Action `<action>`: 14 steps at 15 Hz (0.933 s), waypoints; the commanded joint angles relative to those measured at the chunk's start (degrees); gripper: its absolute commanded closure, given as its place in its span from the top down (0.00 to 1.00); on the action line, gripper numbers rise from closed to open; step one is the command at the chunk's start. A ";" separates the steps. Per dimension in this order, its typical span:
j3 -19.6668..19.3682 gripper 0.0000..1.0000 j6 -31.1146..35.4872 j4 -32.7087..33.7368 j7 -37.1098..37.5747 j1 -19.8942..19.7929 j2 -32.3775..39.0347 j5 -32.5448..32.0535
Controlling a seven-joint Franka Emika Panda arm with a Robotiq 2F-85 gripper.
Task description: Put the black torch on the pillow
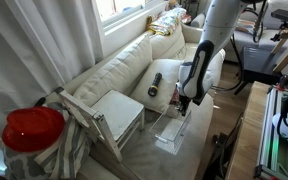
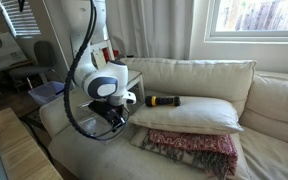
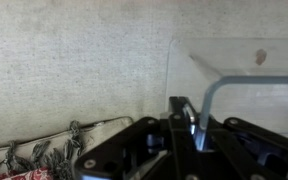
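Note:
The black torch (image 1: 155,83) (image 2: 164,100) lies flat on the cream-white pillow (image 1: 176,70) (image 2: 189,114) on the sofa, in both exterior views. My gripper (image 1: 182,103) (image 2: 112,118) hangs low in front of the pillow, apart from the torch. In the wrist view my gripper (image 3: 187,118) is shut on the thin upright edge of a clear plastic tray (image 3: 234,70) (image 1: 174,128) that rests on the sofa seat. The torch and pillow do not show in the wrist view.
A red-patterned fringed blanket (image 2: 189,148) (image 3: 24,165) lies under the pillow's front. The sofa backrest (image 1: 114,65) runs behind. A white slatted frame (image 1: 114,115) and a red round object (image 1: 32,128) sit near one camera. Chairs and equipment (image 1: 274,50) stand beyond the sofa.

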 commanded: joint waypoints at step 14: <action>18.53 0.01 -13.61 -18.06 -4.92 -14.26 -32.85 16.82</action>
